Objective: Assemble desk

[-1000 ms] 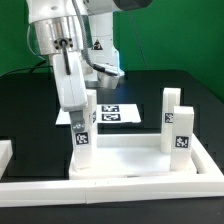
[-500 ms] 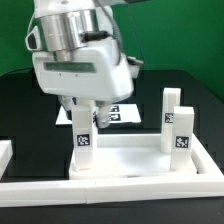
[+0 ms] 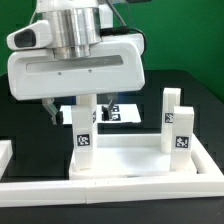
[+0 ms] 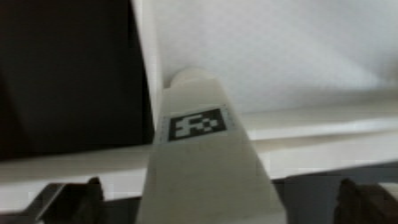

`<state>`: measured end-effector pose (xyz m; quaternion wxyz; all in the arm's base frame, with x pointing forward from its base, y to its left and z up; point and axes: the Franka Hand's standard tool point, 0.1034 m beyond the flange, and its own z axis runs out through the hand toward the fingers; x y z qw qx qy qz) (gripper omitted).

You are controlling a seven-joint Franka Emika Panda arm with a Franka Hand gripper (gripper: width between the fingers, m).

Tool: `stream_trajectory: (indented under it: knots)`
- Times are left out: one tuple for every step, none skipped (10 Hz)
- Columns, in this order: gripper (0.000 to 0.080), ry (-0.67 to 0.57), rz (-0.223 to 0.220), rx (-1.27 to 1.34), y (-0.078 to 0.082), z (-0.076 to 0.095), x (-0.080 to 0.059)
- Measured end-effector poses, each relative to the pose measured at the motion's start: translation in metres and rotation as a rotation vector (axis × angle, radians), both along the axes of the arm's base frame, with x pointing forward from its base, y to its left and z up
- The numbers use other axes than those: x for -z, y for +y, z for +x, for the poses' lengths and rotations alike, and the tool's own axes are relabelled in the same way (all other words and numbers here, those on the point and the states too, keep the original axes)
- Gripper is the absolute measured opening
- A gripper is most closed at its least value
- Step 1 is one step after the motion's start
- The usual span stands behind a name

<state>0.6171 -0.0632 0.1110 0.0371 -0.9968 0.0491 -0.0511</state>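
Gripper (image 3: 88, 112) sat over the leg (image 3: 84, 138) at the tabletop (image 3: 130, 158) corner, fingers apparently spread, gripping nothing; next, close and screw in.

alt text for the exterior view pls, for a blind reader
The robot's gripper reaches down over an upright white tagged leg at one corner of the white tabletop; jaw contact is hidden. Two more legs stand on the exterior view's right.

Marker board (image 3: 122, 113) on black table (image 3: 185, 85)
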Motion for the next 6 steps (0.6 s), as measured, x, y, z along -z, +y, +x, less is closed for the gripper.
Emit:
stream_trajectory:
  knots:
    - [0.0649,0.016,-0.005,-0.095,0.0045,-0.0040,0.0029]
    - [0.0649,0.017,-0.002,-0.063,0.0038,-0.0037,0.0031]
    - [0.0649,0.018,-0.002,-0.050,0.0033,-0.0038,0.0032]
    - [0.0507,0.022,0.006,0.013,0.0037,-0.0039,0.0037]
    - [0.0370,0.028,0.013,0.095,0.0036,-0.0040,0.0039]
    - [0.0287,0.031,0.016,0.122,0.0036,-0.0041,0.0041]
